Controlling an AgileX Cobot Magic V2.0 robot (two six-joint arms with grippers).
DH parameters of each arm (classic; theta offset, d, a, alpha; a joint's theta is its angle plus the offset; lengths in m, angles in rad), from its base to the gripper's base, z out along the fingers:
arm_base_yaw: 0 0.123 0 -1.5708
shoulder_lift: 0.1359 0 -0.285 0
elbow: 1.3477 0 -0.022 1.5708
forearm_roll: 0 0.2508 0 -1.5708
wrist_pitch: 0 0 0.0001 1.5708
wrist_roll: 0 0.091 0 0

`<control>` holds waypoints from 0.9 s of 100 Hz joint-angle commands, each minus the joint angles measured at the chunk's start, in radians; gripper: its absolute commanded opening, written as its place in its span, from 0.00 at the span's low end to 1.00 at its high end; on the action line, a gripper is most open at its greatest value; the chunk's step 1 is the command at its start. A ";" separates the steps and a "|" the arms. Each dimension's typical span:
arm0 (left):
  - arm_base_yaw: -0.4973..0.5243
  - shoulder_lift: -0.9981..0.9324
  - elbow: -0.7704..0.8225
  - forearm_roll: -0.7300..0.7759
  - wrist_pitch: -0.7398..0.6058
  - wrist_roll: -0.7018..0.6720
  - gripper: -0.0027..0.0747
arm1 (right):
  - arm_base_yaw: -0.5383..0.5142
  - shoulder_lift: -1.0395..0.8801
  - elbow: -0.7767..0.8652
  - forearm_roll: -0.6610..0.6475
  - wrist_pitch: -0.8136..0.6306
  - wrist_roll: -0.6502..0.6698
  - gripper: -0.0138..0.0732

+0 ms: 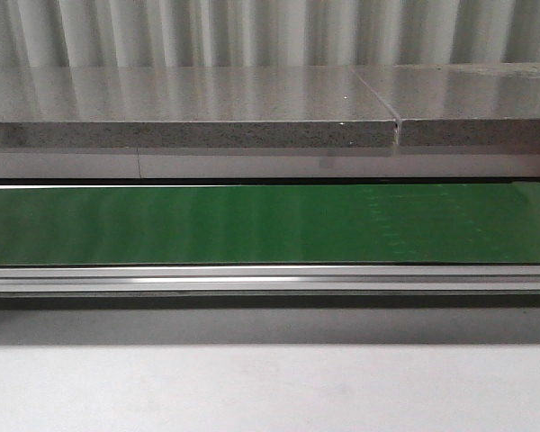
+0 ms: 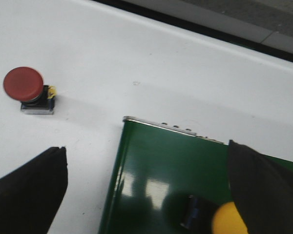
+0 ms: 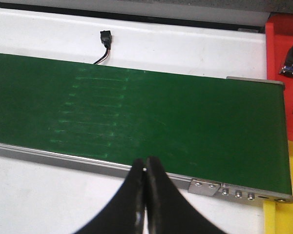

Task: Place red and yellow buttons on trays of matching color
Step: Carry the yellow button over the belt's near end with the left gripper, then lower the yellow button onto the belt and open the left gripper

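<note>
In the left wrist view a red button (image 2: 23, 84) stands on the white table, off the end of the green belt (image 2: 176, 165). A yellow button (image 2: 228, 220) lies on the belt, partly hidden behind one black finger (image 2: 266, 190). My left gripper (image 2: 146, 195) is open above the belt's end, holding nothing, and the red button is well outside its other finger. My right gripper (image 3: 145, 165) is shut with nothing in it, over the belt's near rail. The red tray (image 3: 276, 53) holds a button (image 3: 292, 63). A corner of the yellow tray (image 3: 282, 219) shows. Neither gripper appears in the front view.
The long green belt (image 1: 270, 223) runs across the front view with a metal rail (image 1: 270, 279) along its near side and a grey stone ledge (image 1: 189, 135) behind. A small black connector on a wire (image 3: 106, 38) lies on the white table beyond the belt.
</note>
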 commanded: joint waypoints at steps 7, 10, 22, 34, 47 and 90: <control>0.058 0.034 -0.033 -0.004 -0.049 -0.017 0.85 | -0.001 -0.004 -0.025 0.027 -0.060 -0.007 0.08; 0.067 0.048 -0.033 -0.004 -0.049 -0.017 0.85 | -0.001 -0.004 -0.025 0.027 -0.060 -0.007 0.08; 0.092 0.111 -0.033 -0.004 -0.063 -0.017 0.85 | -0.001 -0.004 -0.025 0.027 -0.060 -0.007 0.08; 0.099 0.181 -0.035 -0.004 -0.098 -0.017 0.85 | -0.001 -0.004 -0.025 0.027 -0.060 -0.007 0.08; 0.100 0.258 -0.066 -0.004 -0.112 -0.017 0.85 | -0.001 -0.004 -0.025 0.027 -0.060 -0.007 0.08; 0.105 0.436 -0.267 0.026 -0.112 -0.071 0.85 | -0.001 -0.004 -0.025 0.027 -0.060 -0.007 0.08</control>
